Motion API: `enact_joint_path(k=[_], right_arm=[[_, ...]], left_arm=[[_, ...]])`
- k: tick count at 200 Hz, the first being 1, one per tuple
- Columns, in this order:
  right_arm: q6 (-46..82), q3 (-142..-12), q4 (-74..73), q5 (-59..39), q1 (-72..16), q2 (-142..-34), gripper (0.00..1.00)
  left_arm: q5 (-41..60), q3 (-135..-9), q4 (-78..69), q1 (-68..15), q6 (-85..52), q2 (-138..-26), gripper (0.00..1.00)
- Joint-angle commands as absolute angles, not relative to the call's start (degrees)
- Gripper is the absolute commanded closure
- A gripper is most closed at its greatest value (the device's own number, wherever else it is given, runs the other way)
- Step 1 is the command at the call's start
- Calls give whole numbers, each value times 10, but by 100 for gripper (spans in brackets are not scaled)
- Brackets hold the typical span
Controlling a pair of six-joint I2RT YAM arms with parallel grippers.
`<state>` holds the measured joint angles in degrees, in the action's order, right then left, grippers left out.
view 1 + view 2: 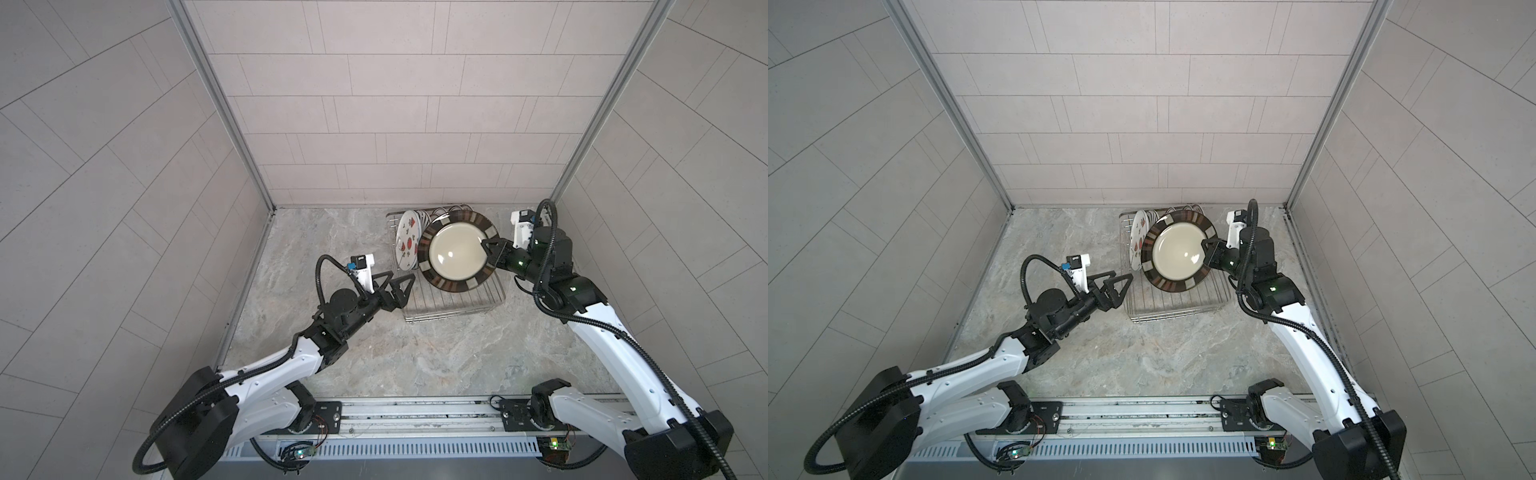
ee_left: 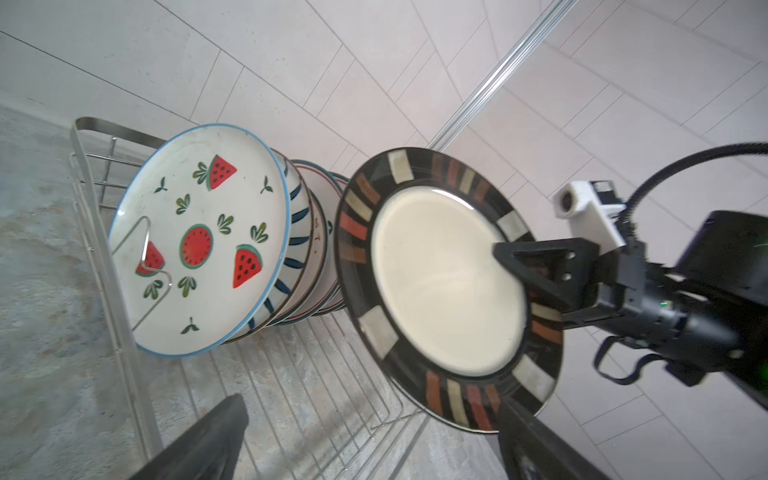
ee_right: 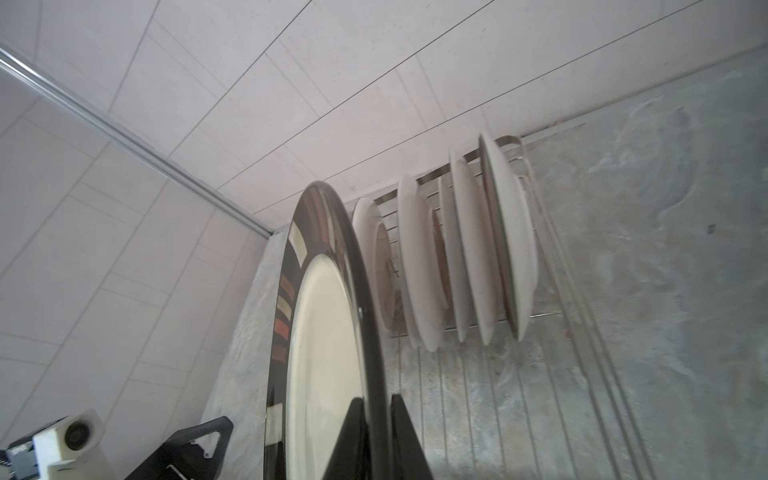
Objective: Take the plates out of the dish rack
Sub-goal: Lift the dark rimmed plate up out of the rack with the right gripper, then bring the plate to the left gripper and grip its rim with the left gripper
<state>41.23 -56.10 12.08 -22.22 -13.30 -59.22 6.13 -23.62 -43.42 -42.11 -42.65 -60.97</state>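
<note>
Left wrist view is showing the right gripper (image 2: 505, 254) clamping the rim of the dark-rimmed plate (image 2: 449, 282), with one finger lying across the cream centre and the other passing behind. Right wrist view is showing both black fingers (image 3: 409, 453) drawn in tight, pinching the plate's edge between them. The plate is hanging tilted, its face turned upward and toward the left arm. It is sitting over the dish rack (image 2: 291, 395), apart from the plates standing in it. Whether its lower rim is touching the wires cannot be told.

In both top views the right arm is rising from its base at the near right and running toward the far wall. It is bending at the wrist so that the gripper is pointing leftward across the rack's right side. The left arm is reaching diagonally from the near left base toward the rack, over the marble-patterned countertop (image 1: 374, 353). The left gripper (image 1: 402, 282) is hovering just beside the rack's near left wall, fingers spread wide with nothing between them.

The watermelon plate (image 2: 199, 241) is standing on edge at the left end of the row, with a bent wire prong (image 2: 145, 245) crossing its face. The other plates (image 2: 309, 232) are standing packed closely behind it, between it and the held plate.
</note>
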Motion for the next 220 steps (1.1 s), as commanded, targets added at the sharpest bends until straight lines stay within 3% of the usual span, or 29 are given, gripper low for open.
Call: enact_joint_path(k=[1, 33, 93, 141, 161, 188, 205, 220], right_arm=[[505, -563, -61, -302, -134, -579, 100], [527, -546, -98, -328, -148, -593, 100], [513, -539, -102, -326, -182, -614, 100], [494, -547, -106, -323, -211, -657, 100], [488, -552, -112, -336, -217, -671, 100], [472, -560, -100, -337, -226, -681, 100], [467, -564, -95, -338, -231, -686, 100], [462, -565, -97, -343, -236, -690, 100]], left_arm=[[34, -226, -455, -426, -495, -584, 0], [51, -234, -444, -426, -555, -591, 0], [40, -259, -435, -426, -631, -626, 12], [9, -260, -402, -426, -650, -621, 31], [-22, -246, -399, -426, -669, -611, 45], [-37, -256, -360, -426, -678, -607, 51], [-35, -267, -338, -426, -680, -613, 65], [-35, -269, -339, -426, -684, -619, 68]])
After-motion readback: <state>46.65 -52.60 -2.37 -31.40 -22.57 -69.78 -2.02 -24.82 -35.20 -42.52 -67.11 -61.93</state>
